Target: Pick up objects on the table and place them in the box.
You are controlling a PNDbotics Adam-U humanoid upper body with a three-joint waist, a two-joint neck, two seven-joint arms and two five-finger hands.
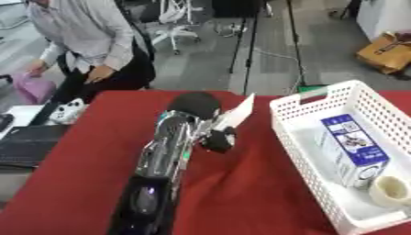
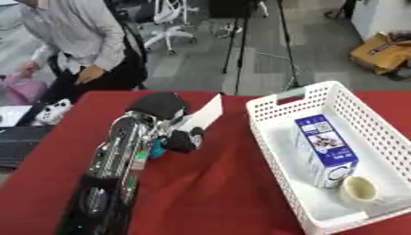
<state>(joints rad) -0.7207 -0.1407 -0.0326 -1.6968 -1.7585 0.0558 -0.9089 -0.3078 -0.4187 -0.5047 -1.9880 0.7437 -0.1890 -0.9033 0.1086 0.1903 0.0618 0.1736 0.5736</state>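
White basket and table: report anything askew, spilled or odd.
Nothing spilled or damaged. In the white basket, the blue and white carton lies tipped on its side with a roll of tape beside it. The red tablecloth is wrinkled. The left robot hand holds a white card above the cloth.

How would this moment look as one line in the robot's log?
left hand: holding white card | basket: blue carton, tape roll | right hand: unseen

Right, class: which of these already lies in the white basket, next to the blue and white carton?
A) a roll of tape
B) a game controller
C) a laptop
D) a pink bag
A: a pale roll of tape lies at the near end of the white basket, right beside the blue and white carton.
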